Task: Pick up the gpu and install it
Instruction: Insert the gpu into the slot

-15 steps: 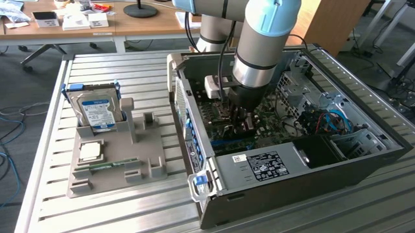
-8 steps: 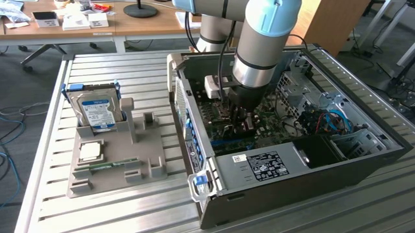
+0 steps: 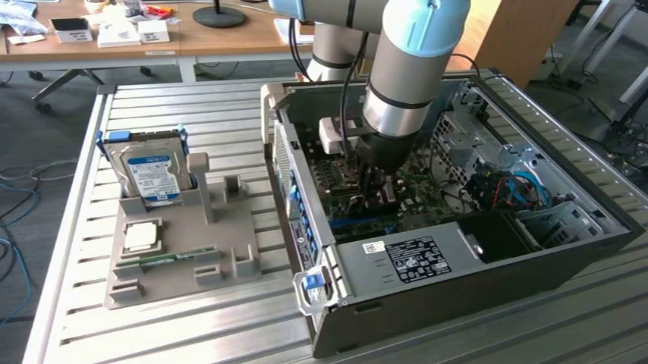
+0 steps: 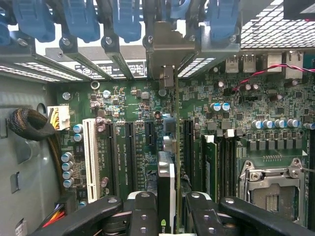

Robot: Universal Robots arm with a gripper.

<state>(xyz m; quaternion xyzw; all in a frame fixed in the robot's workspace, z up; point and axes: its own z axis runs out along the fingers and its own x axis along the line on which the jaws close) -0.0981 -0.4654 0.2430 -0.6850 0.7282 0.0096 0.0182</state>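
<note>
The gripper (image 4: pixel 167 209) was clamped on the gpu (image 4: pixel 166 182), held edge-on at lower centre of the frame. The card's long axis ran away from the fingers toward the motherboard (image 4: pixel 236 123) and rear bracket slots (image 4: pixel 170 46), inside the computer case (image 3: pixel 486 280).

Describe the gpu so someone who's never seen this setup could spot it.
Look inside the open computer case, under the arm. The gpu stands edge-on between the gripper fingers, over the motherboard slots. Unlike the green board, it's thin and dark.
</note>
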